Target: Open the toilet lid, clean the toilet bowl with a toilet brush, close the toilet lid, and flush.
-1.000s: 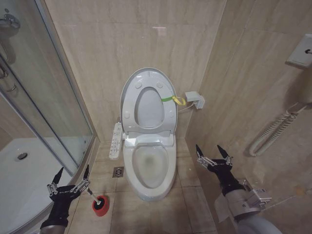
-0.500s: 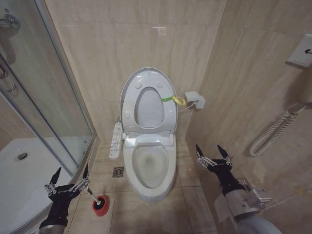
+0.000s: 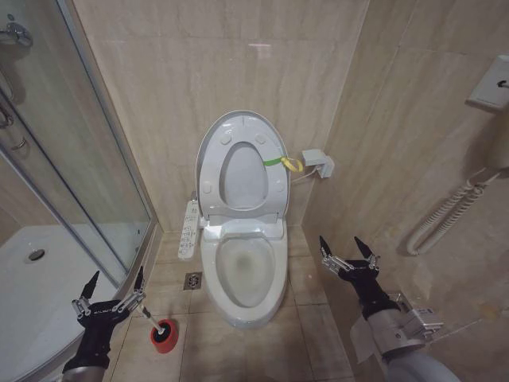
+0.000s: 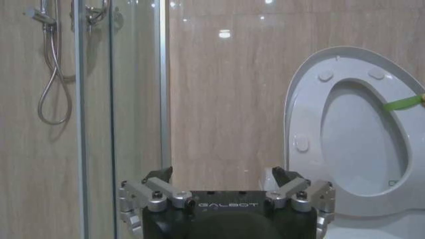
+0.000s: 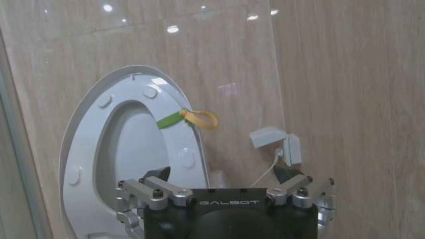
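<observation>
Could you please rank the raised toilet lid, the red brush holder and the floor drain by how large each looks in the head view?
1. The toilet lid, raised against the wall, is by far the largest.
2. The red brush holder on the floor.
3. The floor drain, clearly the smallest.

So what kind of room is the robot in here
A small tiled bathroom, most likely in a home or hotel. The toilet bowl stands with the toilet lid raised, a glass shower enclosure sits beside it, and a shower hose hangs inside.
</observation>
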Robot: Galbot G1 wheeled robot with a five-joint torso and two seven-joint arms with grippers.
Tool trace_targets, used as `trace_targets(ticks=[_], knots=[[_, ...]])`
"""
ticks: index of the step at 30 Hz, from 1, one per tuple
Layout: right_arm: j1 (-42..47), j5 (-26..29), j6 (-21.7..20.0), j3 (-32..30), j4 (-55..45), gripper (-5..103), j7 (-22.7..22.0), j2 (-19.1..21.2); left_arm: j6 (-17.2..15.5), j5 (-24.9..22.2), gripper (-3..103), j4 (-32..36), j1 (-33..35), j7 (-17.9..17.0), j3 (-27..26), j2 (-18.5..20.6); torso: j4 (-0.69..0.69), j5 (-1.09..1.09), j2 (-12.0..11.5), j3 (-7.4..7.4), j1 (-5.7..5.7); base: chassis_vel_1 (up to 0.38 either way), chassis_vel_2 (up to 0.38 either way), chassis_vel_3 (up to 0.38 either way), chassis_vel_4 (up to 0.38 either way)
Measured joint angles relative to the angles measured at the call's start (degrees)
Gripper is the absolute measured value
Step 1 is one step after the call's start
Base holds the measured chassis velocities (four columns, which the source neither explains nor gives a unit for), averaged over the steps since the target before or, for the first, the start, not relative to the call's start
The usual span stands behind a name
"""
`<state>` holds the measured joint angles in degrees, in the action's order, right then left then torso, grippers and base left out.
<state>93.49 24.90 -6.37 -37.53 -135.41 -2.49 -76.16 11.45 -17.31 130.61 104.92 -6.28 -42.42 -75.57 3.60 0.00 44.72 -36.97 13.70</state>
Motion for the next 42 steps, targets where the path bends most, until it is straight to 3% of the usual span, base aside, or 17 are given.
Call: trace_targets(ticks=[42], knots=[[0.0, 0.0, 0.0, 0.0, 0.0, 100, 0.0, 0.0, -0.1, 0.0, 97, 0.0, 0.0, 0.1, -0.2, 0.0, 0.00, 0.00, 0.0, 0.00, 0.00, 0.000, 0.000, 0.000, 0.000]])
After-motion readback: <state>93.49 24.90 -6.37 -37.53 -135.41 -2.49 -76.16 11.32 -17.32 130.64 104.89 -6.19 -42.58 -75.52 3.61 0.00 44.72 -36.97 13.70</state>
